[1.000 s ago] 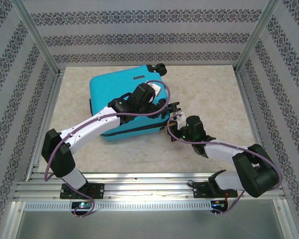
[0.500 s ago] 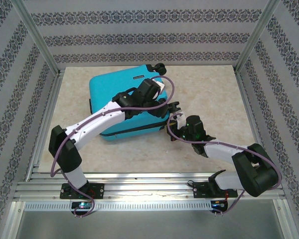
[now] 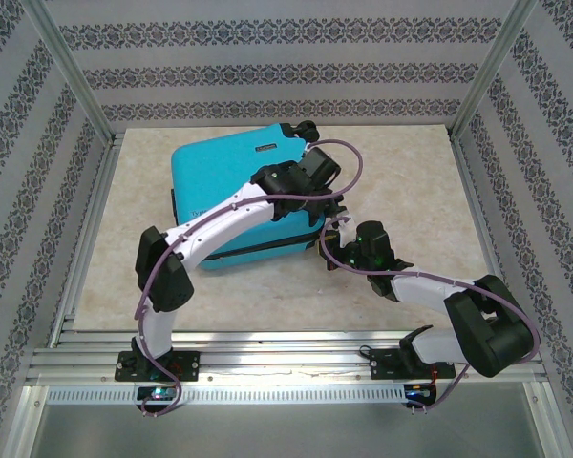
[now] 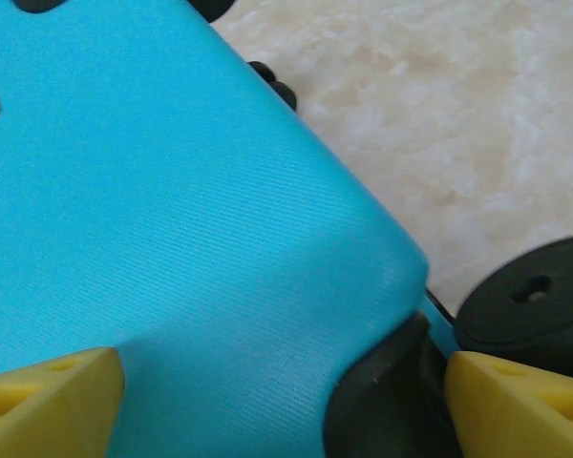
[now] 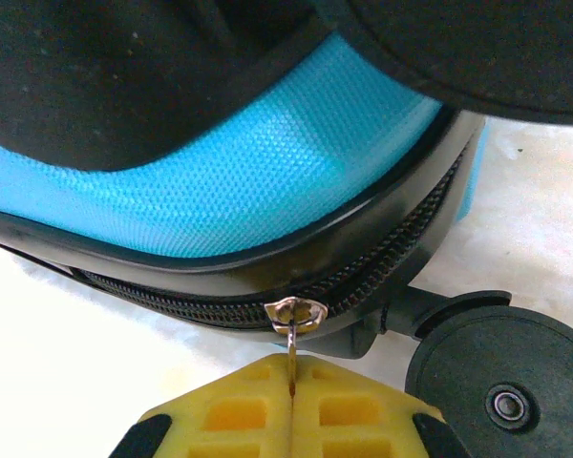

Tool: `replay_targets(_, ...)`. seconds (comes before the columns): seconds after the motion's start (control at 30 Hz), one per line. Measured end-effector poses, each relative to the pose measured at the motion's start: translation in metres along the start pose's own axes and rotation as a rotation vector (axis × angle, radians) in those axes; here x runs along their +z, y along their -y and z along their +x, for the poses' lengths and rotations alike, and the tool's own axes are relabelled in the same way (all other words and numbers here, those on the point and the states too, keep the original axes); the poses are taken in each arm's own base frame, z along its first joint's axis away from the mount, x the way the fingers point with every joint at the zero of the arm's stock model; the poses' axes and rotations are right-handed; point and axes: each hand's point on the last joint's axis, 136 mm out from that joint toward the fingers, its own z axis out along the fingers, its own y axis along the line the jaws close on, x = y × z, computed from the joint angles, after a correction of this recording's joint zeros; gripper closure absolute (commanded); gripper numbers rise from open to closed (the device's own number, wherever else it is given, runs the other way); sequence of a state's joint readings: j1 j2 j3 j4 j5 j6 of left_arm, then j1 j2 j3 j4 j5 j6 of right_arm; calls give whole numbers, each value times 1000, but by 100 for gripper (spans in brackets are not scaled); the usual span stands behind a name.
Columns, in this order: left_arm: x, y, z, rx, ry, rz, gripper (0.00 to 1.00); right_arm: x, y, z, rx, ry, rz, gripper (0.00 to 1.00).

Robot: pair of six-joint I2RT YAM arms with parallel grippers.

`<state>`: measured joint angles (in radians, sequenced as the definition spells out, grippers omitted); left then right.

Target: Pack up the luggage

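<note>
Luggage (image 3: 220, 191) is lying flat mid-left on the table (image 3: 411, 172); right gripper (image 5: 291, 380) is pinching the zipper pull (image 5: 299, 313) tight, left gripper (image 4: 282, 401) is hanging wide open over a corner (image 4: 392, 272), holding nothing. Tug crooked and that thin pull is probably slipping out.

This was a robotics lab test cell rather than a lived-in room. The table (image 3: 411, 181) had a marble-look top and was boxed in by a frame of bare aluminium posts (image 3: 81, 91) rising at its far corners. Panels of striped, floral-banded wallpaper (image 3: 267, 72) stood behind the table and along both its sides, like a stage backdrop. Slotted aluminium rails (image 3: 286, 355) ran along the table's near edge. Two white-and-black robot arms were bolted to these rails, the left arm (image 3: 215, 221) and the right arm (image 3: 425, 283), with exposed purple cable (image 3: 339, 142) looping along them.
</note>
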<state>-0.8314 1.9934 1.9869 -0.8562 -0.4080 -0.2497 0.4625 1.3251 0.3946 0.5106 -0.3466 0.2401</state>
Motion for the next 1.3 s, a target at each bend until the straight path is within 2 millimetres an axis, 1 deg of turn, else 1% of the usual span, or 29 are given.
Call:
replay_targets(0.13,0,-3,2,1,-7,-43,17,0,0,0,0,-1,2,100)
replay_targets(0.23,1,-2,6,3,-4,-44,17,0,1,2,-4,-7,10,100)
replay_targets(0.4,-3,-6,12,-25,35,-16,18,1,3,2,-11,-19,24,100)
replay_targets(0.57,-5,-4,15,-41,64,33,19,1,7,2,-9,-18,50,100)
replay_targets(0.73,-5,-4,16,-46,90,78,19,1,8,1,-13,-21,60,100)
replay_targets(0.93,-6,-3,16,-48,119,122,20,0,16,-3,-14,-17,109,100)
replay_targets(1.3,-5,0,13,-46,154,159,21,0,25,-9,-3,-14,135,100)
